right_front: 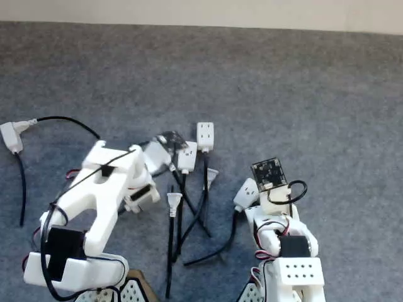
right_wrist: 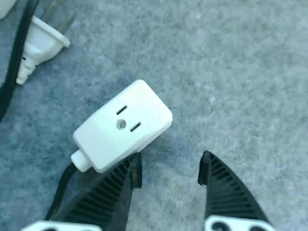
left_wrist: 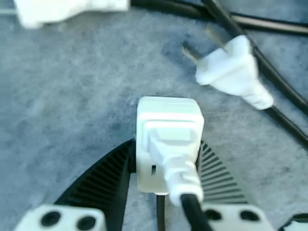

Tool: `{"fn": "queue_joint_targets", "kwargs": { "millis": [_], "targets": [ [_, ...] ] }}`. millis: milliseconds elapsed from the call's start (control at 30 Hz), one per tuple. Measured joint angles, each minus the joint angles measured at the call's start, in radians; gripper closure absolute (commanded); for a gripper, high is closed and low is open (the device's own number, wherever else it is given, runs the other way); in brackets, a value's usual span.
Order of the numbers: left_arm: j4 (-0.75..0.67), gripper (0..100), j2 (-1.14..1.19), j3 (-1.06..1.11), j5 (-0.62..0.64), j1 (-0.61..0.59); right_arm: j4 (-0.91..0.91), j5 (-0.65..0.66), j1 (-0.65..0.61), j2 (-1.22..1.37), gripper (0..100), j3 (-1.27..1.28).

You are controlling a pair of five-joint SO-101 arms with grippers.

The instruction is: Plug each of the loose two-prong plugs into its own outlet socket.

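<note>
Here the outlet socket (left_wrist: 168, 115) sits clamped in the left pincer (left_wrist: 166, 147)

White outlet socket (left_wrist: 166, 113), white plug (left_wrist: 233, 72), black cords (right_front: 170, 251), grey speckled carpet (right_front: 283, 82), black ribbed right pincer (right_wrist: 171, 166)

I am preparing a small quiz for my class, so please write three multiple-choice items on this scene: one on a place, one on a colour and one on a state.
1. Where is the empty socket relative to the right tool?
A. clamped in it
B. on the grey surface, beside one finger
C. lifted in the air

2. What colour are the cords?
A. black
B. red
C. yellow

3. What is the state of the held socket in the left tool?
A. empty
B. cracked open
C. has a white plug in it

Key:
1 B, since the gap of the tool is free.
2 A, since every cord is black.
3 C, since the plug sits in its face.
</note>
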Motion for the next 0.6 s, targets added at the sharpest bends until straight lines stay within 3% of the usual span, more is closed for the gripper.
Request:
{"fn": "queue_joint_targets", "kwargs": {
  "millis": [333,600],
  "targets": [
    [0.078,100,0.075,-0.43,-0.002,-0.494,0.015,0.0,0.0,-0.052,80.7,0.005],
    [0.189,100,0.526,-0.951,0.0,-0.681,0.015,0.0,0.0,-0.052,80.7,0.005]
  ]
}}
